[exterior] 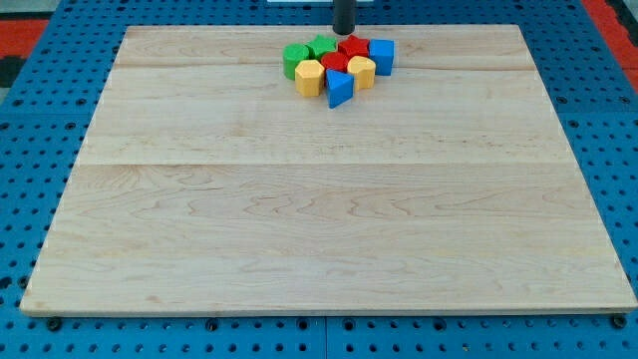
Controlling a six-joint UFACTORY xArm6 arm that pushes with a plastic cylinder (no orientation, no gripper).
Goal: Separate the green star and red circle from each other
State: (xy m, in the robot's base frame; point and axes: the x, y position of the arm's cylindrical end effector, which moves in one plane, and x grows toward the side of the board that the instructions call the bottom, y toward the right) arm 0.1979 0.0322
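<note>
Several blocks sit packed together near the board's top edge, a little right of centre. The green star (322, 46) is at the cluster's top, touching the red circle (334, 63) just below and to its right. A red star (353, 47) sits to the right of the green star. My tip (343, 31) stands at the top edge, just above the gap between the green star and the red star, close to both.
In the same cluster are a green round block (294, 60) at the left, a yellow hexagon (309, 77), a yellow block (361, 71), a blue triangle (340, 89) at the bottom and a blue cube (381, 55) at the right. The wooden board (319, 219) lies on a blue pegboard.
</note>
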